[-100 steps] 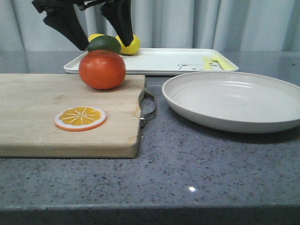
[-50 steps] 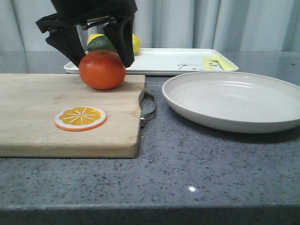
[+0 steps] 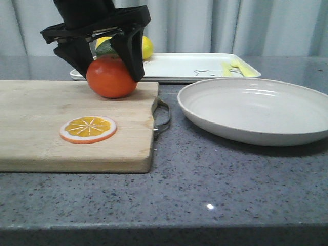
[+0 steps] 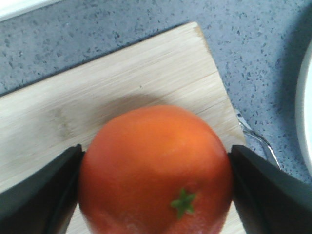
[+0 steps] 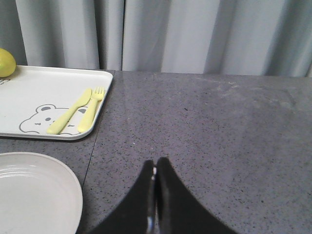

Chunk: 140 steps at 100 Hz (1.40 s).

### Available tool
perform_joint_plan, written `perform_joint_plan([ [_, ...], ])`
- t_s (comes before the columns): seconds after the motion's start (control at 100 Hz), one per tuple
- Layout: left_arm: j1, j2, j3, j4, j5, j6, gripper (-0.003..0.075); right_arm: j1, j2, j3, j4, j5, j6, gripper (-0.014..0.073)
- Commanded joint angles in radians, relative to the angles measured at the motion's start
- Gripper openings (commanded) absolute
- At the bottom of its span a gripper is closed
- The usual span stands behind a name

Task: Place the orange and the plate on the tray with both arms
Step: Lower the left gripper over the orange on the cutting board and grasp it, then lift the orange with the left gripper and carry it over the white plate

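Front view: the left gripper is straddling the orange on the cutting board, upper left; the plate is sitting at right, the tray behind it.

Left wrist view: 2 fingers are pressing the orange's sides.

Right wrist view: the right gripper is resting closed over the countertop.

orange: on board | plate: table | tray: behind
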Motion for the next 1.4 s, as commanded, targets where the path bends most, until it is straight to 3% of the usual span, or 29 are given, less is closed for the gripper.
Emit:
perform_joint_plan([
  [0.0,-0.009,-0.05,-0.032,-0.02,-0.017,-0.009,0.0366,-0.004,0.008,-0.037,-0.001,-0.086,-0.005,-0.0056],
  [0.12,-0.009,-0.05,-0.034,-0.024,-0.017,-0.009,0.0315,-0.004,0.008,-0.037,-0.001,-0.085,-0.005,-0.0056],
  [0.36,-0.019,-0.05,-0.134,-0.122,0.017,0.036,0.0314,-0.004,0.008,-0.037,-0.001,-0.085,-0.005,-0.0056],
  [0.98,-0.287,0.121,-0.362,-0.127,0.006,0.036,0.0316,-0.004,0.008,-0.037,-0.001,-0.072,-0.005,-0.0056],
  [1.39,-0.351,0.215,-0.42,-0.134,-0.002,0.036,0.0316,-0.004,0.008,-0.037,-0.001,-0.052,-0.005,-0.0056],
])
